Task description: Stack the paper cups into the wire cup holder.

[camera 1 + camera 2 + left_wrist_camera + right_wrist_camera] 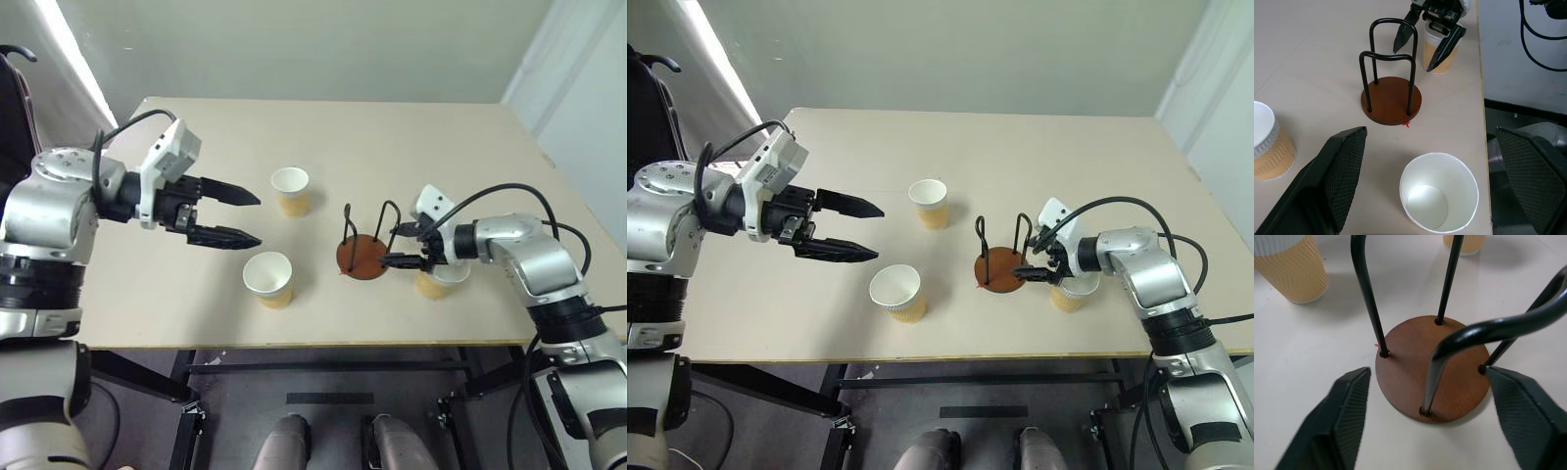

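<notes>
1. The right hand (400,246) hangs low over the worktop (196,284) with its two black fingers spread apart and nothing between them. In the right wrist view the fingers (1337,426) flank the near edge of the wire cup holder (363,253) without touching it.
2. Just behind the right hand, partly hidden under its wrist, stands one paper cup (438,282), upright near the worktop's front edge. Whether the hand touches that cup cannot be told.
3. The wire cup holder sits just to the left of the right hand: a reddish-brown round base with two black wire loops standing upright, and no cup inside it. The loops rise right before the right fingertips.
4. The left hand (243,217) hovers above the worktop on the left side, fingers wide open and empty, pointing toward the middle.
5. A second paper cup (268,278) stands upright below and just ahead of the left hand, mouth up, white inside showing.
6. A third paper cup (291,190) stands upright farther back, beyond the left fingertips, apart from the holder and from the other cups.
</notes>
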Motion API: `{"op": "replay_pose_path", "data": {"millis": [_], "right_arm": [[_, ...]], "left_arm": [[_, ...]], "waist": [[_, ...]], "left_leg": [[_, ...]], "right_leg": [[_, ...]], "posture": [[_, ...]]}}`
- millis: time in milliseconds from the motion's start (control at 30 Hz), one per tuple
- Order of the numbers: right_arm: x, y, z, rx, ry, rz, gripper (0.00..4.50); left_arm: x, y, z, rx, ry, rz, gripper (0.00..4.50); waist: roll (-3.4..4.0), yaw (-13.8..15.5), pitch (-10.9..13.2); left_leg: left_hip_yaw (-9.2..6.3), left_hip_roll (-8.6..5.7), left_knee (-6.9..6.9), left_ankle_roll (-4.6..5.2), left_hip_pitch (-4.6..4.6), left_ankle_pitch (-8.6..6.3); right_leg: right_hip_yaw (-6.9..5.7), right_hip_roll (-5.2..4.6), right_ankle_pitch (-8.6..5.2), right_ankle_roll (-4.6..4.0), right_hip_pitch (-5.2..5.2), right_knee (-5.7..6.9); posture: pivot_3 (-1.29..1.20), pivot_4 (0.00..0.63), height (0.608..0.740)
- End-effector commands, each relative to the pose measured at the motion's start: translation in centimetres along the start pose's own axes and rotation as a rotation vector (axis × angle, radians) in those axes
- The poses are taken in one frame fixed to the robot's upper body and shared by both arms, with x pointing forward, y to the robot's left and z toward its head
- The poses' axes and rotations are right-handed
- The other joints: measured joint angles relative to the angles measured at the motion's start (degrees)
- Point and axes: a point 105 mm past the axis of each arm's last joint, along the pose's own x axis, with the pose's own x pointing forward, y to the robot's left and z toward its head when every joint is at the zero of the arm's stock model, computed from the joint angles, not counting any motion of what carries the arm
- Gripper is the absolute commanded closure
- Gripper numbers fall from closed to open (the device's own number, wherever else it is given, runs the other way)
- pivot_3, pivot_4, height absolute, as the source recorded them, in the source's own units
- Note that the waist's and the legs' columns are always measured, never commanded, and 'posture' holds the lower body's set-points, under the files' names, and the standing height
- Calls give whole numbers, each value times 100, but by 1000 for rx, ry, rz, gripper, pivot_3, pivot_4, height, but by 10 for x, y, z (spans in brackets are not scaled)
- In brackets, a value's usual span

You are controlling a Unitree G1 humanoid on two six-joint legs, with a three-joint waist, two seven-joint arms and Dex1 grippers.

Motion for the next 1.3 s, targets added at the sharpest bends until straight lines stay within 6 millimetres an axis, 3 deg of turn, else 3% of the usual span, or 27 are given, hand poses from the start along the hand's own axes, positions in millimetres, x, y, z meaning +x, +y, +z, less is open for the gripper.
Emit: {"op": "replay_pose_path", "data": {"millis": [33, 167, 467, 867, 1067, 1167, 1300], "right_arm": [[-11, -5, 20, -6, -60, -21, 819], [-18, -11, 34, 29, -107, -41, 819], [-35, -22, 46, 19, -111, -104, 819], [-79, 0, 78, -42, -134, -54, 819], [-95, 21, 61, -133, -33, 27, 819], [-101, 31, 36, -223, 98, 65, 819], [-101, 32, 18, -313, 187, 75, 819]], "left_arm": [[-1, -4, 9, 43, -15, -20, 0], [-1, -3, 10, 44, -20, -18, 0], [1, -1, 10, 46, -33, -8, 0], [6, 9, 13, 28, -74, 22, 0], [4, 12, 13, 45, -63, 28, 0], [6, 12, 13, 50, -69, 15, 0], [8, 11, 12, 50, -69, 8, 0]], "waist": [[0, 0, 0], [0, -2, 0], [0, 8, 0], [0, 20, 0], [-1, 22, 0], [-1, 44, -1], [-2, 37, -1]], "left_leg": [[0, 0, 0, 0, 0, 0], [1, 0, 0, 0, 0, 0], [0, 0, 2, 1, -1, 1], [1, -1, 2, 3, -7, 2], [1, -1, 1, 4, -4, 2], [2, -2, 3, 9, -8, 4], [8, -2, 7, 11, -4, 3]], "right_leg": [[0, 0, 0, 0, 0, 0], [0, 0, 0, 1, 0, 0], [0, 0, 0, 0, 1, 0], [0, 0, -4, 6, 2, -4], [0, 0, -12, 10, 6, -2], [4, 0, -14, 15, 8, -4], [10, 0, -12, 23, 9, 0]], "posture": [[0, 150, 740], [0, 150, 740], [0, 150, 740], [0, 150, 740], [0, 150, 740], [0, 150, 740], [0, 150, 740]]}}
